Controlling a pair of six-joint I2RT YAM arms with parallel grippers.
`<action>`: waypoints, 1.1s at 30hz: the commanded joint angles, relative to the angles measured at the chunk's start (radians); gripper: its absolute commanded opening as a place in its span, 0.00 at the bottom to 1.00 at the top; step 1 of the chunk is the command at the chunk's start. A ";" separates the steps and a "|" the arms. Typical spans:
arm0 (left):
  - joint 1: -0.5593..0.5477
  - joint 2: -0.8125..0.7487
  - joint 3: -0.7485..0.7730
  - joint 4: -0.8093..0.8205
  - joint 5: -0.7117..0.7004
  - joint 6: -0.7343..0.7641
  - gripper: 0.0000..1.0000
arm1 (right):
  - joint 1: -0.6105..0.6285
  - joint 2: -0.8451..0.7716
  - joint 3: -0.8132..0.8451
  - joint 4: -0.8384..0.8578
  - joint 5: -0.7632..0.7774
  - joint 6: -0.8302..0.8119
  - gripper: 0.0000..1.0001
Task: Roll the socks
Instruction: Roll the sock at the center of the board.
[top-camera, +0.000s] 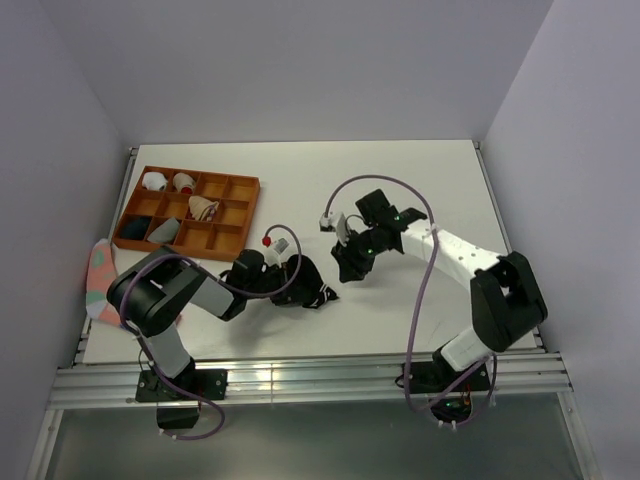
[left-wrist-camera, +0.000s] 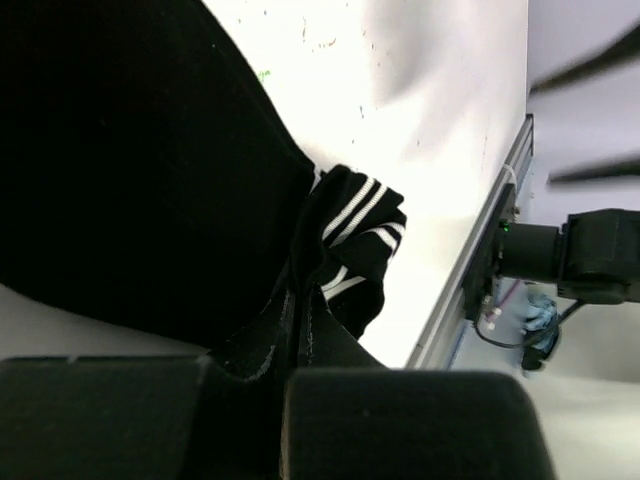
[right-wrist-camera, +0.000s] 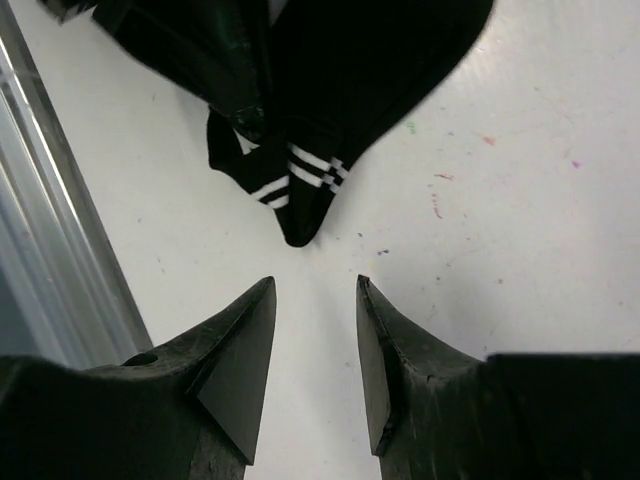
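Black knit sock, white-striped cuff (left-wrist-camera: 352, 232): pinched by the closed left gripper (left-wrist-camera: 268, 385), roll apparently starting. Right gripper (right-wrist-camera: 315, 288): parted, empty, sock at its twelve o'clock; should next steady the fabric.

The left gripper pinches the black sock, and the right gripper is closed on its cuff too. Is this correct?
No. The right gripper is open and holds nothing, as the right wrist view shows; the left gripper does pinch the black sock.

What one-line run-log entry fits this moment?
left gripper: shut on black sock with white-striped cuff | right gripper: open, empty
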 joint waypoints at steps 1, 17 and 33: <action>0.001 -0.022 0.041 -0.200 0.065 -0.035 0.00 | 0.073 -0.118 -0.100 0.148 0.076 -0.095 0.46; 0.057 0.004 0.101 -0.324 0.231 -0.101 0.00 | 0.377 -0.219 -0.303 0.325 0.236 -0.253 0.43; 0.070 0.060 0.126 -0.346 0.276 -0.092 0.00 | 0.555 -0.270 -0.454 0.489 0.385 -0.360 0.45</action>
